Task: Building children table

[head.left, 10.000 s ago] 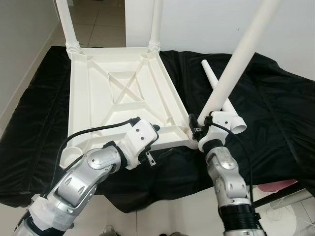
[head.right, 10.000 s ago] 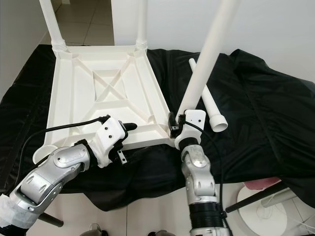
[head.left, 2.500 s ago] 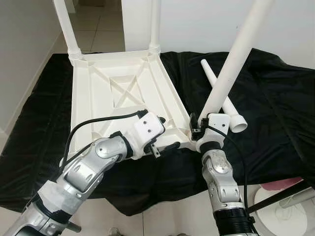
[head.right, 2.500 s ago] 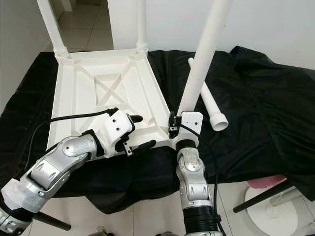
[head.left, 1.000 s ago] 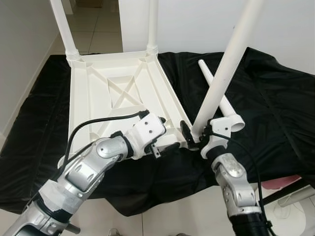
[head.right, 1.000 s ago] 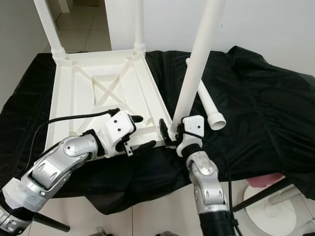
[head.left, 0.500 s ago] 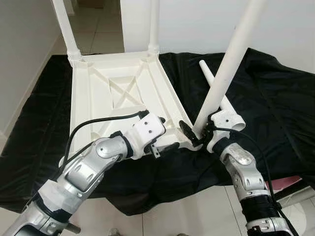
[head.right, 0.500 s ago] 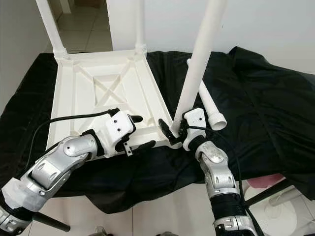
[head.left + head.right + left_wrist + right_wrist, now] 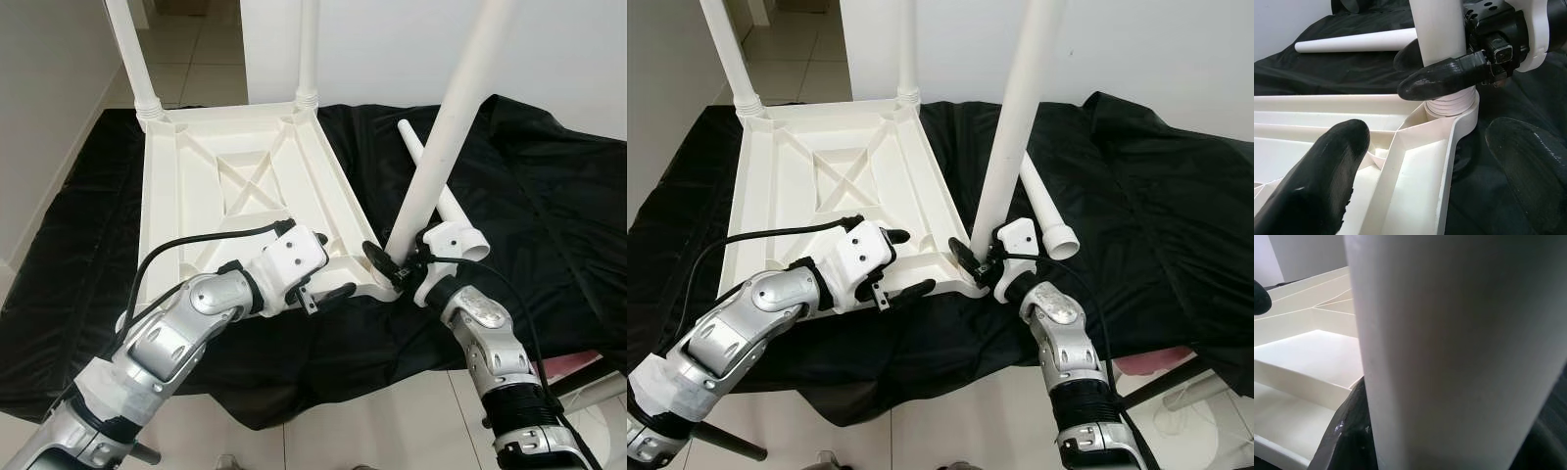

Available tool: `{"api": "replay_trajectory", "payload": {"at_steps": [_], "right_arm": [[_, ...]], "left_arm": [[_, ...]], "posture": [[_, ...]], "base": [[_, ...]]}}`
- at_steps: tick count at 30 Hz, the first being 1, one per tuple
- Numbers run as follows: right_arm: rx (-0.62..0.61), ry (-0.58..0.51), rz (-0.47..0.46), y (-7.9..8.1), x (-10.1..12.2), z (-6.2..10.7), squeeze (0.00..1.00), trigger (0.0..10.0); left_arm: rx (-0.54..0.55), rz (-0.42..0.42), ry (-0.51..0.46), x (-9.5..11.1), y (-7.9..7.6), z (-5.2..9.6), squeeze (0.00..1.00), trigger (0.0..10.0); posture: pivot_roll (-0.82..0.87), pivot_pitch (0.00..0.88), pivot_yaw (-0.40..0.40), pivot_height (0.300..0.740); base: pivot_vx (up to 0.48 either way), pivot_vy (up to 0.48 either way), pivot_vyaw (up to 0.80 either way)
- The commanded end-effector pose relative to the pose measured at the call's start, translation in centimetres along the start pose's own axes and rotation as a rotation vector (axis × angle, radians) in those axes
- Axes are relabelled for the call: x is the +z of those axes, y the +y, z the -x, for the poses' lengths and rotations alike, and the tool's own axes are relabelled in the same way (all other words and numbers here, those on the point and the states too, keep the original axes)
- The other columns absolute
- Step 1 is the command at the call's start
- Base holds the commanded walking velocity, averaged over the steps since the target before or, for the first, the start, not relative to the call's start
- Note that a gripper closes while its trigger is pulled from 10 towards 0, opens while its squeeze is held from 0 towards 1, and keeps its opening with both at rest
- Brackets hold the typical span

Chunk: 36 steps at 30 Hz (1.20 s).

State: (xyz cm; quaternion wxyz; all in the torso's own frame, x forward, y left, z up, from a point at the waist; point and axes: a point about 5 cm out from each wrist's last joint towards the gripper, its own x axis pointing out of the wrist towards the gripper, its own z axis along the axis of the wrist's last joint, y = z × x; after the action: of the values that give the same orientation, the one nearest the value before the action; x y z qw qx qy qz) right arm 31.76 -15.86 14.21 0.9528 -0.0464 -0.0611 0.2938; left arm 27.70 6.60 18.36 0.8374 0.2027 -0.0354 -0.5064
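On the black-draped desk (image 9: pixel 549 196), your upturned white table top (image 9: pixel 225 186) lies ribbed side up, two legs standing at its far corners. Your left gripper (image 9: pixel 328 264) straddles the near rim, fingers (image 9: pixel 1327 171) spread wide, one inside, one outside. Just right of it, your right gripper (image 9: pixel 392 264) has its fingers clamped around a third leg (image 9: pixel 446 137), seated tilted in the near corner socket. Beyond those fingers, a loose leg (image 9: pixel 441 201) lies flat.
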Motion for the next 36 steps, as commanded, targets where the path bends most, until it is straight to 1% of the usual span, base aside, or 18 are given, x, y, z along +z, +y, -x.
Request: {"api": "replay_trajectory", "payload": {"at_steps": [1, 2, 5, 9, 10, 13, 15, 18, 19, 20, 21, 22, 23, 25, 27, 31, 35, 36], "right_arm": [[-0.017, 0.033, -0.014, 0.0, -0.9, 0.7, 0.0, 10.0], [-0.017, 0.033, -0.014, 0.0, -0.9, 0.7, 0.0, 10.0], [-0.101, 0.037, -0.016, 0.2, -1.1, 0.7, 0.0, 10.0], [-0.152, 0.041, -0.011, 0.7, -1.2, 0.7, 0.0, 10.0], [-0.219, 0.043, -0.04, 1.2, -1.3, 0.5, 0.0, 10.0], [-0.268, 0.045, -0.062, 1.5, -1.3, 0.5, 0.0, 10.0], [-0.378, 0.039, -0.104, 2.4, -1.3, 0.4, 0.0, 10.0], [-0.414, 0.034, -0.114, 2.8, -1.3, 0.4, 0.0, 10.0], [-0.49, 0.027, -0.16, 3.5, -1.4, 0.4, 0.0, 10.0], [-0.49, 0.027, -0.16, 3.5, -1.4, 0.4, 0.0, 10.0], [-0.546, 0.024, -0.187, 4.0, -1.4, 0.4, 0.0, 10.0], [-0.57, 0.025, -0.219, 4.6, -1.4, 0.3, 0.0, 10.0], [-0.566, 0.017, -0.234, 5.2, -1.3, 0.1, 0.0, 10.0], [-0.566, 0.017, -0.234, 5.2, -1.3, 0.1, 0.0, 10.0], [-0.527, -0.001, -0.22, 5.7, -0.8, -0.1, 0.0, 10.0], [-0.533, 0.006, -0.198, 5.5, -0.4, -0.1, 0.0, 10.0], [-0.524, 0.003, -0.185, 5.9, -0.2, -0.1, 0.0, 10.0], [-0.517, 0.001, -0.177, 6.0, -0.1, -0.1, 0.47, 10.0]], "left_arm": [[-0.141, -0.002, 0.003, 0.0, -0.7, 0.2, 0.0, 10.0], [-0.141, -0.002, 0.003, 0.0, -0.7, 0.2, 0.0, 10.0], [-0.145, -0.002, 0.002, 0.0, -0.7, 0.2, 0.0, 10.0], [-0.145, 0.001, 0.001, 0.0, -0.8, 0.2, 0.0, 10.0], [-0.145, 0.003, 0.0, 0.1, -0.8, 0.2, 0.0, 10.0], [-0.145, 0.005, -0.001, 0.1, -0.8, 0.2, 0.0, 10.0], [-0.144, 0.005, 0.0, 0.0, -0.8, 0.1, 0.0, 10.0], [-0.143, 0.005, 0.001, 0.0, -0.8, 0.1, 0.0, 10.0], [-0.14, 0.006, 0.001, 0.1, -0.8, 0.1, 0.0, 10.0], [-0.14, 0.006, 0.001, 0.1, -0.8, 0.1, 0.0, 10.0], [-0.137, 0.008, -0.001, 0.1, -0.8, 0.1, 0.0, 10.0], [-0.134, 0.01, -0.002, 0.1, -0.7, 0.1, 0.0, 10.0], [-0.133, 0.01, -0.002, 0.1, -0.7, 0.1, 0.0, 10.0], [-0.133, 0.01, -0.002, 0.1, -0.7, 0.1, 0.0, 10.0], [-0.134, 0.012, -0.002, 0.1, -0.8, 0.1, 0.0, 10.0], [-0.137, 0.011, -0.003, 0.1, -0.8, 0.0, 0.0, 10.0], [-0.136, 0.012, -0.004, 0.1, -0.8, -0.1, 0.0, 10.0], [-0.135, 0.012, -0.004, 0.1, -0.8, 0.0, 0.0, 10.0]], "posture": [[-0.03, 0.072, -0.026, 0.74], [-0.03, 0.072, -0.026, 0.74], [-0.03, 0.074, -0.028, 0.74], [-0.03, 0.078, -0.03, 0.74], [-0.04, 0.08, -0.03, 0.74], [-0.04, 0.081, -0.03, 0.74], [-0.04, 0.084, -0.034, 0.74], [-0.04, 0.084, -0.034, 0.74], [-0.03, 0.086, -0.041, 0.74], [-0.03, 0.086, -0.041, 0.74], [-0.03, 0.087, -0.041, 0.74], [-0.03, 0.086, -0.039, 0.74], [-0.03, 0.087, -0.038, 0.74], [-0.03, 0.087, -0.038, 0.74], [-0.03, 0.087, -0.037, 0.74], [-0.03, 0.086, -0.038, 0.74], [-0.03, 0.087, -0.039, 0.74], [-0.03, 0.089, -0.039, 0.74]], "base": [[0.0, 0.0, 0.0], [0.0, 0.0, 0.0], [0.0, 0.0, 0.0], [0.0, 0.0, 0.0], [0.0, 0.0, 0.0], [0.0, 0.0, 0.0], [0.0, 0.0, 0.0], [0.0, 0.0, 0.0], [0.0, 0.0, 0.0], [0.0, 0.0, 0.0], [0.0, 0.0, 0.0], [0.0, 0.0, 0.0], [0.0, 0.0, 0.0], [0.0, 0.0, 0.0], [0.0, 0.0, 0.0], [0.0, 0.0, 0.0], [0.0, 0.0, 0.0], [0.0, 0.0, 0.0]]}}
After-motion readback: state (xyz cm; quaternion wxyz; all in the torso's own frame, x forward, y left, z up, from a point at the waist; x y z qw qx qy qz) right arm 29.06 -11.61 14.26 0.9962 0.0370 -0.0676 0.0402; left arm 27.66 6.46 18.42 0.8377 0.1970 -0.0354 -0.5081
